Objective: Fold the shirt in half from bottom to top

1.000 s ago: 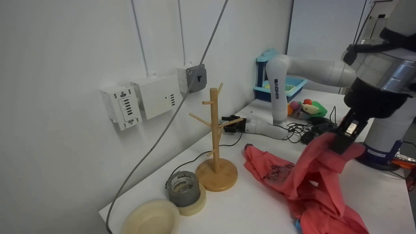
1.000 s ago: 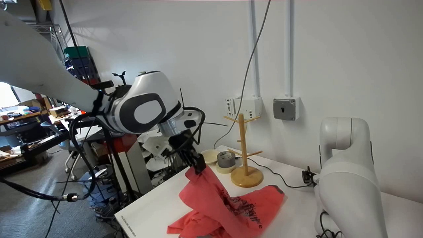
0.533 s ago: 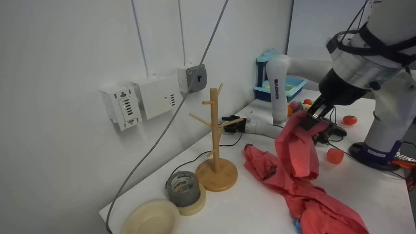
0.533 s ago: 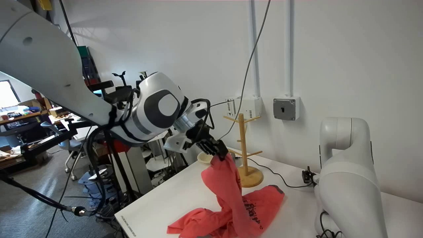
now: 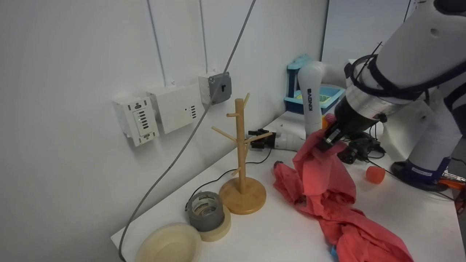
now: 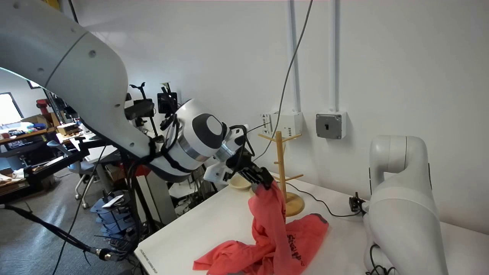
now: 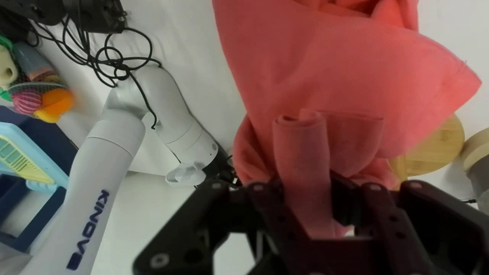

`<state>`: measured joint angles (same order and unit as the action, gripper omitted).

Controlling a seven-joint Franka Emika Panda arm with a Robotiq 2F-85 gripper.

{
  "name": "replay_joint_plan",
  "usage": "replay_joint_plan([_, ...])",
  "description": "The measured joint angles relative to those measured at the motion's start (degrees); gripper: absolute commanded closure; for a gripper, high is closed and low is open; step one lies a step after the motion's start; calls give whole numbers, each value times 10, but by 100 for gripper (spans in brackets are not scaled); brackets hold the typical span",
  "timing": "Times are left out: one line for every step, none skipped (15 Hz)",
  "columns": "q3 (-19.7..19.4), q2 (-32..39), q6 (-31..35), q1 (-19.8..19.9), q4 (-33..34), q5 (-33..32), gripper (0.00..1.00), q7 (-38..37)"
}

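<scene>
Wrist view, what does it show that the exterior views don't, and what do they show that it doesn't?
Only the wrist view looks in between the fingers, where a narrow fold of the shirt is pinched.

Only the exterior views show the robot's own arm and the gray switch box.

All show the gripper, the shirt, the mug stand's base and a neighboring white arm.

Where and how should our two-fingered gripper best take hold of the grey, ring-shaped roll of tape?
Probably by the wall of the grey tape roll, from above, one finger inside the hole, one outside: its open ring faces up, and it appears to rest on the cream tape roll. The black gripper would first have to release the coral-red fabric shirt.
</scene>
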<state>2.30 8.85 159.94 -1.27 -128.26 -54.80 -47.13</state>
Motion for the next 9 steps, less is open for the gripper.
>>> replay_joint_plan([0, 8, 0, -1, 5, -1, 92, -4])
replay_joint_plan([0, 16, 0, -1, 10, -4, 62, -7])
replay_joint_plan([0, 22, 0, -1, 14, -7, 61, -11])
replay_joint_plan([0, 27, 0, -2, 18, -8, 54, -15])
replay_joint_plan([0, 31, 0, -2, 22, -9, 47, -19])
replay_joint_plan([0, 34, 0, -3, 25, -11, 38, -27])
replay_joint_plan([0, 37, 0, -3, 29, -15, 32, -37])
replay_joint_plan([0, 39, 0, -4, 33, -22, 25, -49])
replay_joint_plan([-1, 41, 0, -5, 37, -30, 16, -62])
